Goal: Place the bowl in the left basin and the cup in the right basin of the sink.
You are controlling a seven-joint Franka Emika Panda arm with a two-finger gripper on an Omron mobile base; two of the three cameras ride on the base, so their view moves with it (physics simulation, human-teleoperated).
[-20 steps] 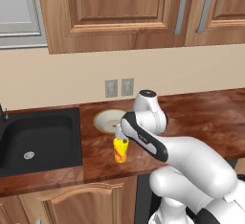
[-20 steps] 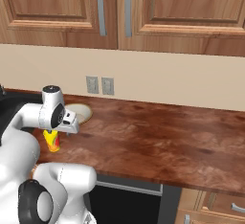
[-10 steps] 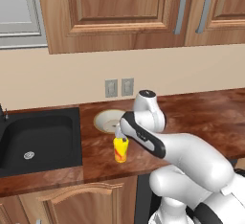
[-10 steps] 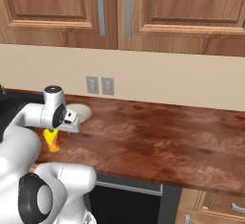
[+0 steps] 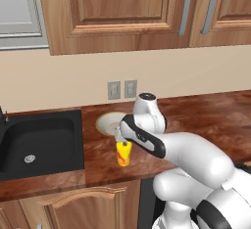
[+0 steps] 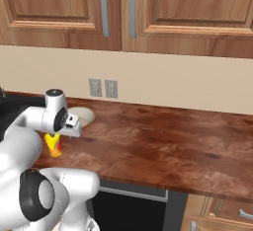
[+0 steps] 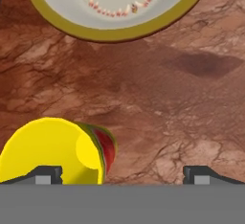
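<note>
Gripper [image 5: 119, 137] is still hovering over the cup [image 5: 123, 153], jaws spread; nothing but the arm is moving yet, so grasping is probably waiting.

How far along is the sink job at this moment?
Nothing is placed yet. The bowl and the cup both stand on the counter, right of the sink. The pincer hangs open just above the cup. Grasping and both placements remain.
</note>
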